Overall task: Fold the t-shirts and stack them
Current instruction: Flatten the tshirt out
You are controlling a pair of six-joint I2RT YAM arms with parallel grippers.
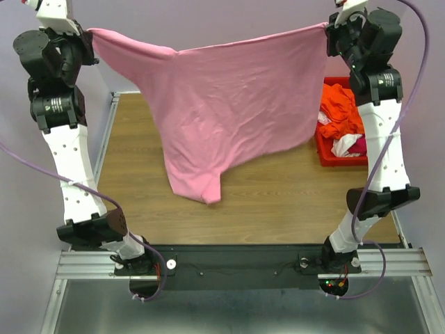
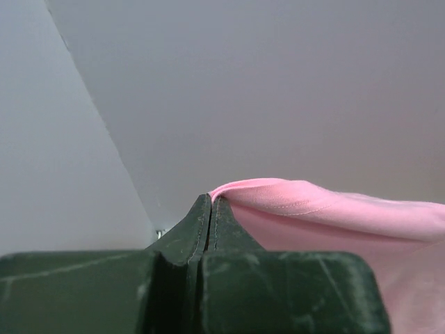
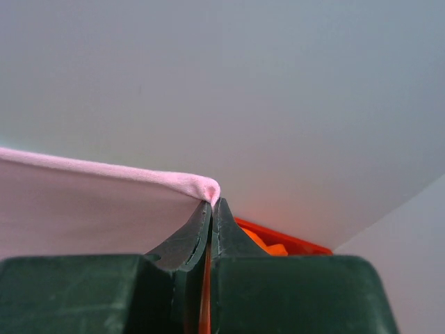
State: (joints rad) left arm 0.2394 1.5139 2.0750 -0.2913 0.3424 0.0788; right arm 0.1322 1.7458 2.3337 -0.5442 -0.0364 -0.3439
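Observation:
The light pink t-shirt (image 1: 222, 104) hangs stretched in the air between my two raised grippers, its lower end dangling above the wooden table (image 1: 278, 195). My left gripper (image 1: 89, 36) is shut on the shirt's left corner, seen as a pink hem (image 2: 292, 198) at its closed fingertips (image 2: 211, 200). My right gripper (image 1: 328, 31) is shut on the right corner (image 3: 201, 186). Orange (image 1: 341, 111), white (image 1: 345, 145) and magenta (image 1: 361, 145) shirts lie crumpled in the red bin (image 1: 327, 154).
The red bin stands at the table's right edge, beside my right arm; it also shows in the right wrist view (image 3: 292, 241). Grey walls surround the table. The black arm-base rail (image 1: 236, 264) runs along the near edge.

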